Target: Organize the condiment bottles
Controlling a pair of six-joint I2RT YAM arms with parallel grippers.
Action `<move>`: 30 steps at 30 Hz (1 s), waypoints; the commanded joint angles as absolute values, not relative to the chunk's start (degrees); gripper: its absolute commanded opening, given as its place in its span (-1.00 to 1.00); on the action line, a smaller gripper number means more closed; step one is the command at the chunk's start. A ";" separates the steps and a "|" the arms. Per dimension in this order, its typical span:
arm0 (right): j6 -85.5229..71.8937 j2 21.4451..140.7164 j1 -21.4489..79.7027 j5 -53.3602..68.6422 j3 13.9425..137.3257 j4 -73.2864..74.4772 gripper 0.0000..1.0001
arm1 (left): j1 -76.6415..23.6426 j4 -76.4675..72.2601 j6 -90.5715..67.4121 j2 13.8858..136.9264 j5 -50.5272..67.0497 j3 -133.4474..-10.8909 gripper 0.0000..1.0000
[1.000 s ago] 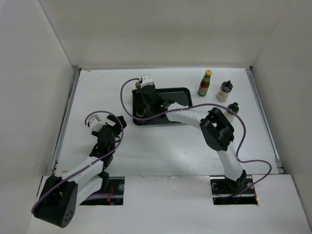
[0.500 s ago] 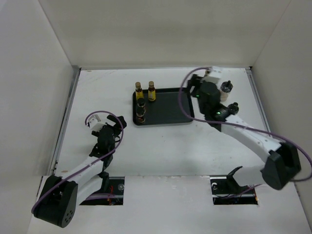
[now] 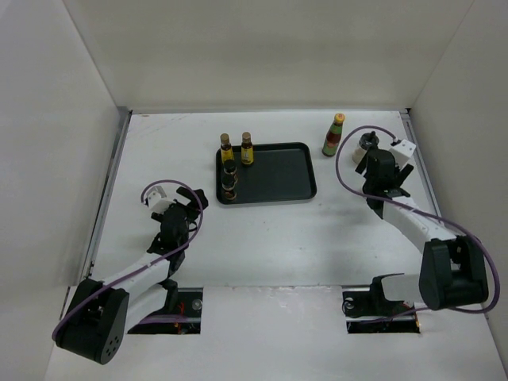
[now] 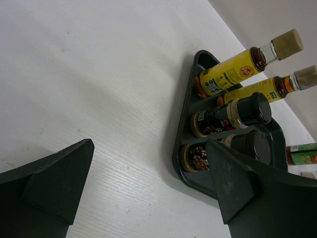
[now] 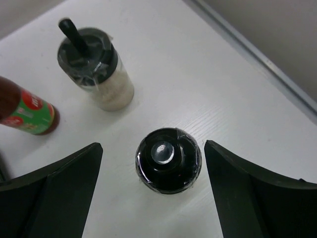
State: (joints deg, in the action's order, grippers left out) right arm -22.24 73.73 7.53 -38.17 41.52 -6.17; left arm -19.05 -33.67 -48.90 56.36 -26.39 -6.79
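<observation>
A black tray (image 3: 278, 171) holds two yellow bottles (image 3: 226, 145) (image 3: 247, 148) and two dark jars (image 3: 230, 168) (image 3: 229, 189) along its left side. The left wrist view shows the same yellow bottles (image 4: 233, 74) and jars (image 4: 228, 116) standing in the tray (image 4: 177, 148). A red bottle (image 3: 334, 135) and a whitish black-capped bottle (image 3: 365, 147) stand right of the tray. My right gripper (image 3: 379, 176) is open, straddling a second black-capped bottle (image 5: 168, 159) without touching it. My left gripper (image 3: 189, 202) is open and empty, left of the tray.
In the right wrist view the whitish bottle (image 5: 99, 74) and the red bottle (image 5: 25, 111) stand just beyond the gripper (image 5: 153, 145). The table's right edge rail (image 5: 257, 54) runs close by. White walls enclose the table on three sides.
My right arm swung from the tray's left side past the red bottle to the far right, and its jaws widened over the black-capped bottle. The left arm barely moved.
</observation>
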 commanded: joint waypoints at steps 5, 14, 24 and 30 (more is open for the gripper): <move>-24.87 79.36 4.44 -35.25 43.15 -7.73 0.74 | -19.38 -36.91 -49.04 55.37 -25.93 -7.38 1.00; -25.05 78.24 4.43 -35.76 42.45 -10.63 -0.08 | -19.47 -37.18 -49.04 56.16 -25.75 -7.65 1.00; -22.41 79.17 29.11 -35.08 53.07 -12.21 -0.09 | -19.47 -37.18 -48.96 56.52 -25.66 -7.91 1.00; -20.57 96.65 41.07 -31.65 67.74 -15.82 -0.08 | -19.20 -36.91 -48.87 55.55 -25.66 -7.56 1.00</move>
